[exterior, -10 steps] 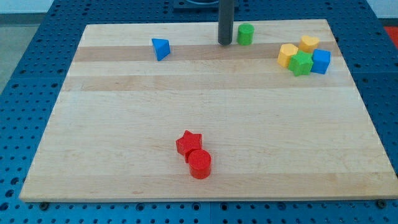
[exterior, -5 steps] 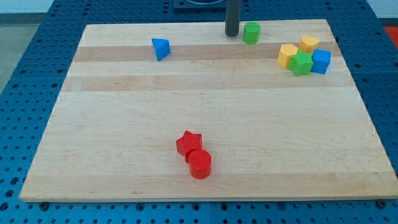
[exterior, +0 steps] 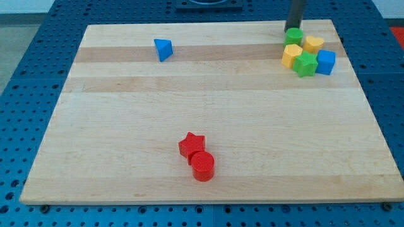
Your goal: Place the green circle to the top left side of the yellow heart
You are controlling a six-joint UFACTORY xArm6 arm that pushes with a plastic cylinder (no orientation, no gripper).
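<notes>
Just below my tip, seemingly touching, sits the green circle.

Cylinder at the surface's top right, touching 4 clustered blocks below it. My tip just above the cylinder. Triangle top left. Star and disc touching, bottom centre.

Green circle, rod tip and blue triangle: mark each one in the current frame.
green circle (exterior: 293, 36), camera view, on its top face
my tip (exterior: 294, 28), camera view, at the rod's very end
blue triangle (exterior: 163, 48), camera view, on its upper face
</notes>
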